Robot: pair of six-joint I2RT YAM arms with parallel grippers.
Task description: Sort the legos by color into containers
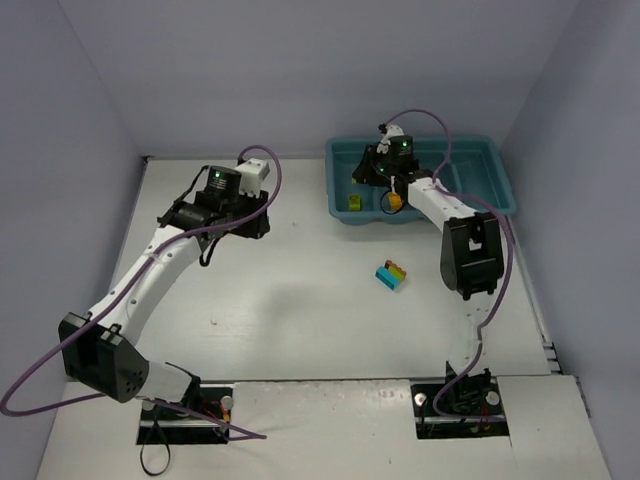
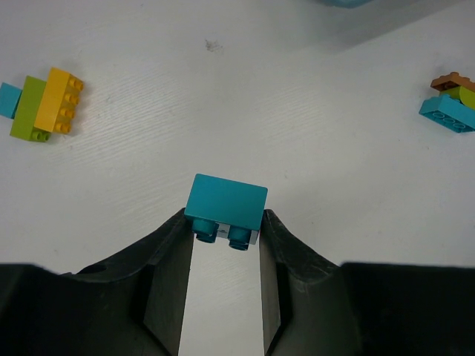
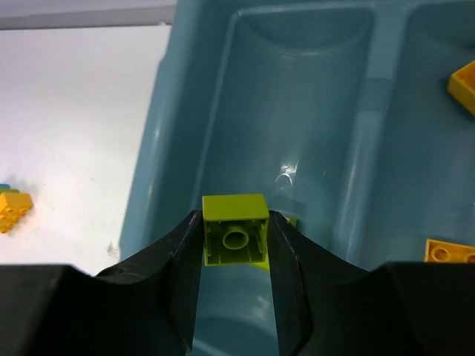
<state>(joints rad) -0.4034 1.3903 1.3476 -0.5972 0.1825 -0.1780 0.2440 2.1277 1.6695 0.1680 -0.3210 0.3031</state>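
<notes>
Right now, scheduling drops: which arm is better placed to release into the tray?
Right. Right gripper holds a green brick over the tray; left gripper holds a cyan brick over the table.

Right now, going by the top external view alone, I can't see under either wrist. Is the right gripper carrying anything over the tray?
Observer: Yes. The right gripper is shut on a green brick, over the tray's end compartment.
Operator: And the left one?
Observer: The left gripper is shut on a cyan brick, over bare table.
Operator: Anything loose near it?
Observer: Two mixed clumps lie on the table in the left wrist view, one to the left and one to the right.
</notes>
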